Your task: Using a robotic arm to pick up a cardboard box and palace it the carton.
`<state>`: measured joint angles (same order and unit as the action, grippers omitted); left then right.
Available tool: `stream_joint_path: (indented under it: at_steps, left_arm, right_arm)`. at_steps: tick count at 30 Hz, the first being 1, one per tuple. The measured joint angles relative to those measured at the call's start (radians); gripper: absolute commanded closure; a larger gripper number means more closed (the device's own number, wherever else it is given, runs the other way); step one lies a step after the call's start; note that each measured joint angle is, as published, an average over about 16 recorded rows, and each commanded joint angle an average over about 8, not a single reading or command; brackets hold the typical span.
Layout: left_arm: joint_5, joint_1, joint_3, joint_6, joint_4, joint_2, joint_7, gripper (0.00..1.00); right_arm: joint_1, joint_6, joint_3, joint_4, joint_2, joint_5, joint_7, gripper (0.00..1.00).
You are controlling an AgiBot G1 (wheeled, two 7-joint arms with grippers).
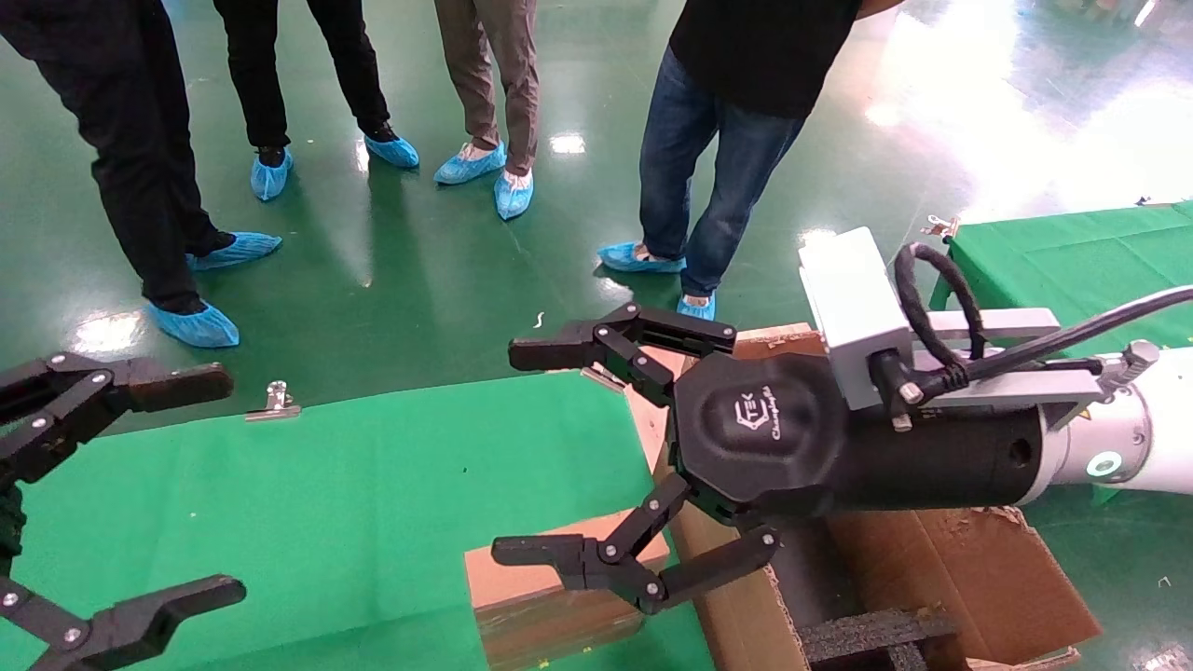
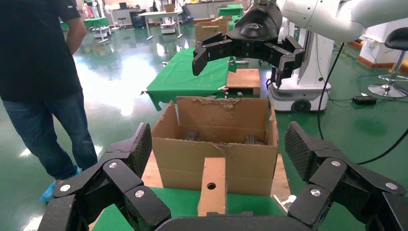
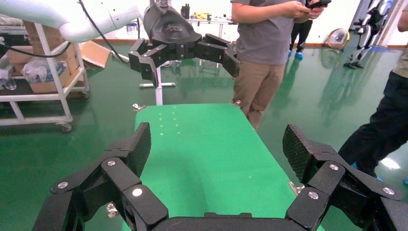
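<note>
1. The right gripper (image 1: 550, 457) of the robotic arm (image 1: 1118, 438) was positioned over the carton (image 1: 932, 559), fingers spread apart, empty.
2. The cardboard box (image 1: 550, 596) was located on the green table (image 1: 373, 494), close to the carton at its 9 o'clock side.
3. The left gripper (image 1: 186, 485) was held at the table's 9 o'clock edge, fingers apart.

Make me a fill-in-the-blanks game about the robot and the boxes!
1. The right gripper hovers with its fingers wide ____.
2. The small cardboard box has a round ____ in its narrow face.
3. The small cardboard box lies on the ____ table cloth, next to the big carton.
4. The left gripper is holding ____.

Missing words: open; hole; green; nothing
</note>
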<state>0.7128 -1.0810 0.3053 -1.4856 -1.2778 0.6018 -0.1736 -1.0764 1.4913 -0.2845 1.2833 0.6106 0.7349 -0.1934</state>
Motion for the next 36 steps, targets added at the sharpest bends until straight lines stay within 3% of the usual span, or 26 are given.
stream_joint_path:
  at_steps: [8, 16, 27, 36]
  left_arm:
    - [0.0, 0.0, 0.0, 0.0, 0.0, 0.0, 0.0, 1.0]
    - [0.0, 0.0, 0.001, 0.0, 0.001, 0.0, 0.0, 1.0]
    - [-0.001, -0.001, 0.001, 0.0, 0.001, 0.0, 0.001, 1.0]
    - [-0.001, -0.001, 0.001, 0.0, 0.001, 0.0, 0.001, 1.0]
  right_arm:
    - [-0.016, -0.001, -0.026, -0.003, -0.001, 0.054, -0.014, 0.0]
    - [-0.088, 0.019, -0.108, -0.027, 0.022, 0.221, -0.039, 0.0]
    - [-0.261, 0.072, -0.277, -0.145, 0.131, 0.503, -0.014, 0.0]
    - [-0.394, 0.087, -0.417, -0.28, 0.237, 0.643, 0.049, 0.0]
